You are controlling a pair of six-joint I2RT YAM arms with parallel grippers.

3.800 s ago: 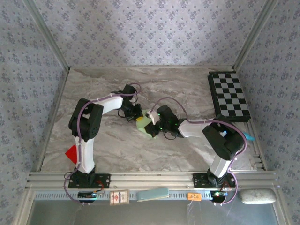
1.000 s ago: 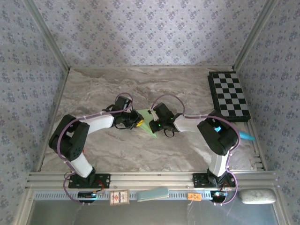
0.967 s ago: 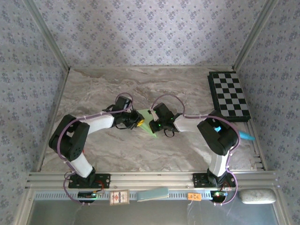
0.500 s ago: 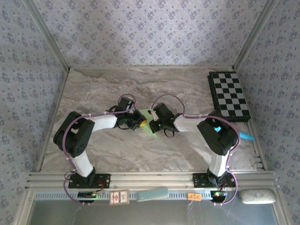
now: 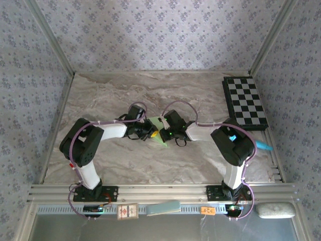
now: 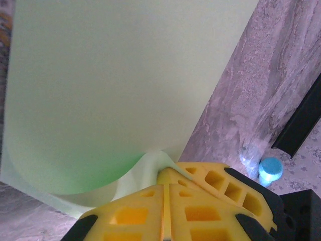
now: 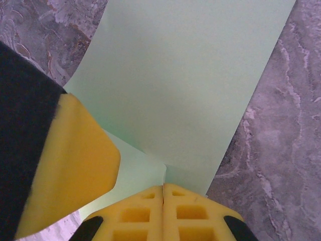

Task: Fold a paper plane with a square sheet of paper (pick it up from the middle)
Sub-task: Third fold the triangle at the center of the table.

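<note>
The paper plane (image 5: 161,136) is pale green paper folded to a point that aims at the near edge, held at the table's middle. My left gripper (image 5: 149,132) comes at it from the left and is shut on its edge. In the left wrist view the yellow fingertips (image 6: 150,198) press together on a curled lip of the paper (image 6: 115,80). My right gripper (image 5: 166,131) is shut on the paper from the right. Its closed fingers (image 7: 180,201) pinch the fold of the sheet (image 7: 190,75), with the left gripper's yellow finger (image 7: 75,160) close beside.
A black-and-white chessboard (image 5: 245,103) lies at the back right. A blue object (image 5: 263,146) sits at the right edge, and its cap (image 6: 271,169) shows in the left wrist view. A light-blue card (image 5: 163,208) and a grey pad (image 5: 275,210) rest on the front rail.
My left gripper has slid a little to the right, closer to the right gripper, and its elbow has swung out to the left and toward the front. The paper between them looks narrower. The right arm has moved too, and its gripper is lower.
</note>
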